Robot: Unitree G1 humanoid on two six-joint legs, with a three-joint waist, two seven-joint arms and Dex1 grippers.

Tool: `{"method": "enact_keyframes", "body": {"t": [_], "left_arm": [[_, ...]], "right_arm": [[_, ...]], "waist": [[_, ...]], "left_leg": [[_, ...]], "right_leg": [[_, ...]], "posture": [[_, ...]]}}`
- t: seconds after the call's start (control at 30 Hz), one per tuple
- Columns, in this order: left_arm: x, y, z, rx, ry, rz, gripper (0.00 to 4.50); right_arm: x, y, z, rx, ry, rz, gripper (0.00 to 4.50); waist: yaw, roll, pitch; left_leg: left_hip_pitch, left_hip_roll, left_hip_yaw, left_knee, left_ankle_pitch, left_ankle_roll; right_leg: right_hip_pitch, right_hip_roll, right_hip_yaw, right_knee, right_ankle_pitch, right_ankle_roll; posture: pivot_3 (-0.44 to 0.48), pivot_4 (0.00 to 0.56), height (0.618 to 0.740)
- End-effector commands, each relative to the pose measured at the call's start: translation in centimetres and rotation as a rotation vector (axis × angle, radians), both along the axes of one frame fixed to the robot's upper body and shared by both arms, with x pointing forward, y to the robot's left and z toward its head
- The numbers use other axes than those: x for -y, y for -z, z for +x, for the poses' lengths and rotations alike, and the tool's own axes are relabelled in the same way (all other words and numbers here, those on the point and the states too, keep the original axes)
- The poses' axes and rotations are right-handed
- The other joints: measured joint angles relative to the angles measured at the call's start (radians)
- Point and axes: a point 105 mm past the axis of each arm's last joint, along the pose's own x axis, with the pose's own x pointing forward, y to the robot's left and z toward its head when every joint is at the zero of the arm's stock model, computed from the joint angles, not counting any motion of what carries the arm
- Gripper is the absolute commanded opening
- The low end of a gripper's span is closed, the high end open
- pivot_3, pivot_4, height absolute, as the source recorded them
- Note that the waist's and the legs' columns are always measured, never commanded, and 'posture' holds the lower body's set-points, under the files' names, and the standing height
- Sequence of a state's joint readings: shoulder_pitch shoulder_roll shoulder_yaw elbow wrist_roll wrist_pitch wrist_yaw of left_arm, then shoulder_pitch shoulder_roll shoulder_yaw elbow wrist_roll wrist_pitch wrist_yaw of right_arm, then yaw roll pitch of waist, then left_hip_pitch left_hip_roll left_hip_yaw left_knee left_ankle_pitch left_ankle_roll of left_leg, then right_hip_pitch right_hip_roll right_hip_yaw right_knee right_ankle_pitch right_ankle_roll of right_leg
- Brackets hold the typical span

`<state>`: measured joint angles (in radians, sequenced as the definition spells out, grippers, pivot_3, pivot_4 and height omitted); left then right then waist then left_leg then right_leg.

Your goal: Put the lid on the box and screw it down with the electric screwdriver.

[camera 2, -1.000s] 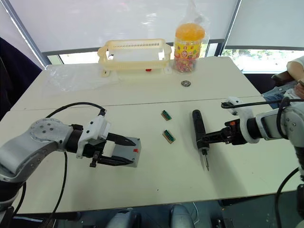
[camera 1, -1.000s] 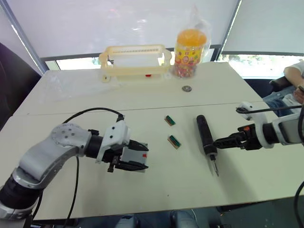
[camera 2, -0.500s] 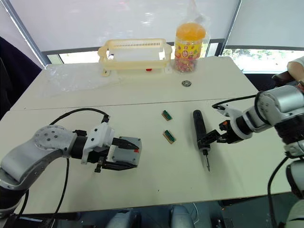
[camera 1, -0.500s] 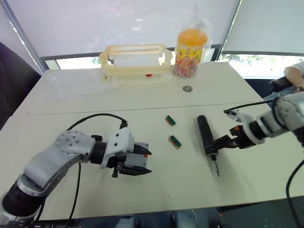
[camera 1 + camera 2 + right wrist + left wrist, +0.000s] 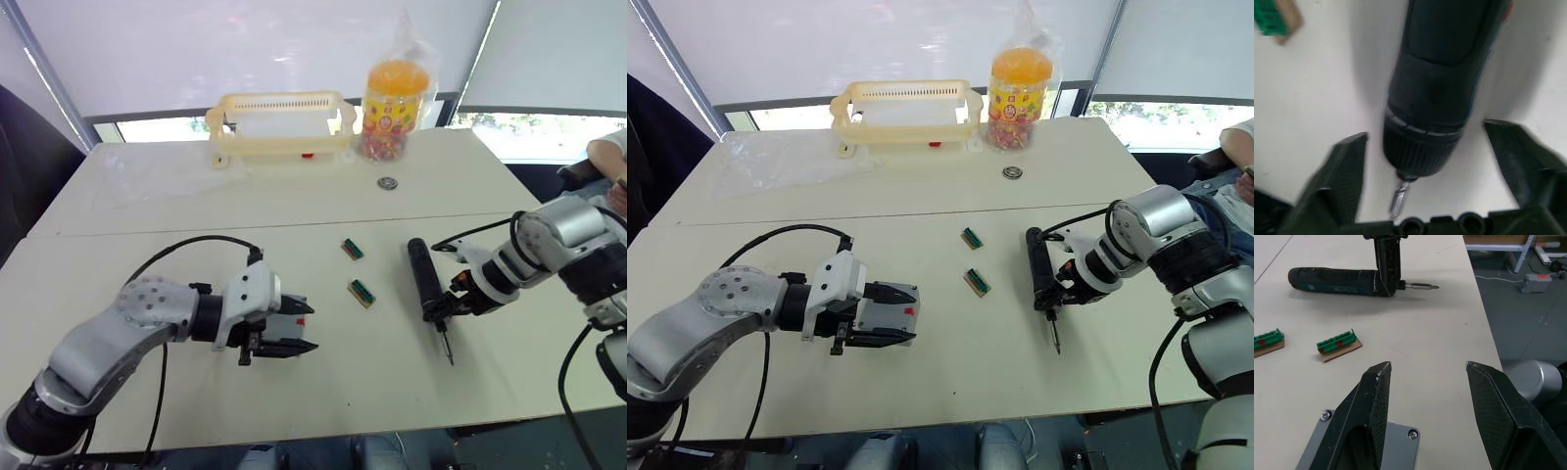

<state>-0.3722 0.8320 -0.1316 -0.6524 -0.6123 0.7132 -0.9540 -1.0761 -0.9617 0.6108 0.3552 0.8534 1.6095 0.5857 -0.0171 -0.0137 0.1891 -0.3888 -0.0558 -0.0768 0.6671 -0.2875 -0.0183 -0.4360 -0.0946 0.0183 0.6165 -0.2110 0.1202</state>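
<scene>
The grey box point(image 5: 886, 312) with a small red mark lies on the table below my open left gripper point(image 5: 903, 313). Its top is a flat grey face point(image 5: 1369, 450) with small screws at the corners, which looks like the lid lying on it. The black electric screwdriver point(image 5: 422, 278) lies on the table to the right, bit pointing toward the front edge. My right gripper point(image 5: 451, 306) is open, and its fingers point(image 5: 1347, 171) straddle the screwdriver's point(image 5: 1449, 63) front collar with a gap on each side.
Two small green terminal blocks point(image 5: 352, 248) point(image 5: 361, 291) lie between box and screwdriver. At the back stand a cream plastic basket point(image 5: 279, 122) and an orange-lidded candy jar point(image 5: 392, 98), with a small round metal piece point(image 5: 388, 182) nearby. A person's arm point(image 5: 609, 157) is at the right edge.
My right gripper has moved down to the screwdriver and now straddles its front end. My left arm has shifted slightly, with the box still on the table beneath its fingers.
</scene>
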Motion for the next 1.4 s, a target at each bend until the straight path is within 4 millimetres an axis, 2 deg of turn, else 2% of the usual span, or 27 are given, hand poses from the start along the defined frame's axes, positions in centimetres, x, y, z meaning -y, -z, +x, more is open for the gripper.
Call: {"method": "enact_keyframes", "body": {"t": [0.03, 0.17, 0.3, 0.43, 0.57, 0.63, 0.73, 0.8, 0.87, 0.93, 1.07, 1.2, 1.4], "left_arm": [[0.2, -0.5, -0.4, 0.031, 0.005, -0.013, 2.47], [0.1, -0.5, -0.3, 0.028, -0.003, -0.017, 2.47], [-0.2, -0.4, 0.1, 0.024, -0.011, -0.012, 2.47], [-1.0, -0.2, 0.7, 0.021, -0.035, 0.000, 2.47], [-3.0, -1.2, 1.9, 0.005, -0.106, -0.017, 2.47], [-3.7, -1.7, 2.2, -0.011, -0.121, -0.035, 2.47], [-5.4, -1.5, 2.4, -0.054, -0.146, -0.015, 2.47], [-6.1, -1.1, 2.7, -0.075, -0.163, 0.000, 2.47], [-6.6, -0.7, 3.1, -0.093, -0.175, 0.009, 2.47], [-6.8, -0.2, 3.4, -0.094, -0.181, 0.034, 2.47], [-6.4, 0.0, 3.5, -0.103, -0.177, 0.042, 2.47], [-6.6, -0.3, 3.5, -0.104, -0.188, 0.048, 2.47], [-6.6, -0.5, 3.6, -0.091, -0.211, 0.049, 2.47]], "right_arm": [[0.2, 0.8, 0.4, 0.005, 0.020, -0.048, 1.83], [0.7, 1.0, 0.0, -0.001, 0.016, -0.052, 1.82], [1.3, 0.3, -0.8, 0.036, -0.040, -0.039, 1.82], [1.7, -1.3, 0.3, 0.160, -0.059, -0.003, 1.82], [0.9, -8.1, 4.3, 0.598, -0.001, 0.166, 1.82], [0.2, -11.0, 5.1, 0.779, 0.024, 0.261, 1.82], [-2.9, -15.9, 3.8, 1.124, -0.070, 0.463, 1.82], [-5.2, -17.3, 1.9, 1.283, -0.160, 0.559, 1.82], [-7.8, -17.7, 0.2, 1.432, -0.236, 0.627, 1.82], [-9.7, -17.5, -0.9, 1.559, -0.227, 0.704, 1.82], [-12.2, -15.9, -1.1, 1.498, -0.043, 0.952, 1.82], [-13.1, -16.2, -1.1, 1.464, 0.037, 1.077, 1.82], [-13.0, -17.2, -0.9, 1.490, 0.038, 1.118, 1.82]], "waist": [[-0.003, -0.003, -0.002], [0.000, -0.004, -0.003], [0.007, -0.004, -0.002], [0.006, -0.003, -0.002], [-0.001, 0.001, 0.001], [-0.003, 0.002, 0.001], [0.000, 0.002, 0.001], [0.003, 0.002, 0.001], [0.005, 0.002, 0.001], [0.004, 0.002, 0.001], [0.003, 0.002, 0.001], [0.005, 0.002, 0.001], [-0.005, 0.002, 0.001]], "left_leg": [[0.001, 0.000, 0.000, 0.000, 0.000, 0.000], [0.009, 0.001, 0.000, 0.000, 0.000, 0.000], [0.012, 0.000, -0.001, 0.000, 0.000, 0.001], [0.010, 0.000, -0.001, 0.000, -0.001, 0.001], [0.008, 0.000, 0.001, -0.001, -0.001, 0.001], [0.006, 0.001, 0.002, -0.001, -0.001, 0.001], [0.002, 0.002, 0.000, -0.002, 0.000, 0.001], [-0.003, 0.002, -0.001, -0.002, 0.000, 0.000], [-0.004, 0.002, -0.001, -0.003, 0.000, 0.000], [-0.004, 0.002, -0.001, -0.002, 0.000, 0.000], [-0.003, 0.001, -0.001, -0.001, 0.001, -0.001], [-0.002, 0.000, -0.003, 0.000, 0.001, -0.003], [-0.002, 0.000, -0.003, -0.002, 0.002, -0.004]], "right_leg": [[0.001, 0.001, 0.000, 0.000, 0.000, 0.000], [0.009, 0.001, 0.000, -0.001, 0.000, -0.001], [0.013, 0.001, 0.000, -0.002, 0.000, 0.000], [0.011, 0.001, 0.000, -0.002, 0.000, 0.000], [0.007, 0.001, 0.001, -0.002, 0.000, 0.000], [0.004, 0.001, 0.002, 0.000, 0.000, 0.000], [-0.001, 0.003, 0.001, 0.004, 0.000, 0.000], [-0.008, 0.003, 0.001, 0.006, 0.000, 0.000], [-0.008, 0.003, 0.001, 0.005, 0.000, 0.000], [-0.007, 0.002, 0.001, 0.004, 0.000, 0.000], [-0.006, 0.000, 0.003, 0.005, 0.000, 0.000], [-0.006, -0.001, 0.002, 0.010, 0.001, 0.000], [-0.008, 0.001, 0.002, 0.012, 0.000, -0.001]], "posture": [[0.000, 0.150, 0.740], [0.000, 0.150, 0.740], [0.000, 0.150, 0.740], [0.000, 0.150, 0.740], [0.000, 0.150, 0.740], [0.000, 0.150, 0.740], [0.000, 0.150, 0.740], [0.000, 0.150, 0.740], [0.000, 0.150, 0.740], [0.000, 0.150, 0.740], [0.000, 0.150, 0.740], [0.000, 0.150, 0.740], [0.000, 0.150, 0.740]]}}
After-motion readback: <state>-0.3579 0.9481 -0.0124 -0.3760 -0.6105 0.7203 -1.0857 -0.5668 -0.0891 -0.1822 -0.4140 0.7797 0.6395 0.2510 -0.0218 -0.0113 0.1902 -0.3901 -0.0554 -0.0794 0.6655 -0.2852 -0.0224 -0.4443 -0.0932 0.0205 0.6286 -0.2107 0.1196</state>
